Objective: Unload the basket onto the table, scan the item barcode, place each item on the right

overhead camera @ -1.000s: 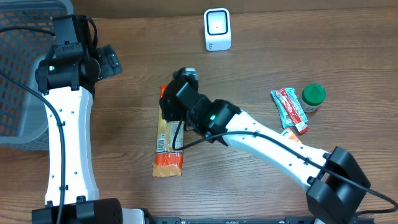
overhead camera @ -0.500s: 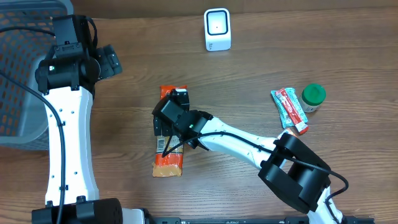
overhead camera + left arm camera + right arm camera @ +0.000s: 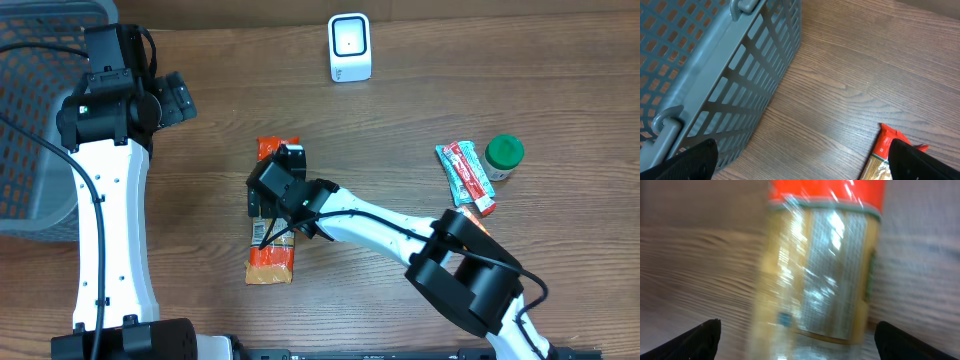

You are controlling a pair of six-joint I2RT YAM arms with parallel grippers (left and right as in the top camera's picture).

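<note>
Snack packet (image 3: 270, 262) lies flat left of centre in the overhead frame, right gripper (image 3: 275, 190) directly over it, jaws wide, empty; left gripper (image 3: 805, 160) also spread, empty, upper left by the basket (image 3: 715, 65). Likely light, slick, crinkly film, so you want to pinch across its 2 long edges mid-length, leaving the printed label clear for the scanner (image 3: 349, 47).

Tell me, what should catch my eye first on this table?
A long snack packet with orange ends lies mid-table, and the right arm's end effector hangs just over it, jaws open. A small white scanner stands at the far edge, and a grey mesh basket sits at the left.
</note>
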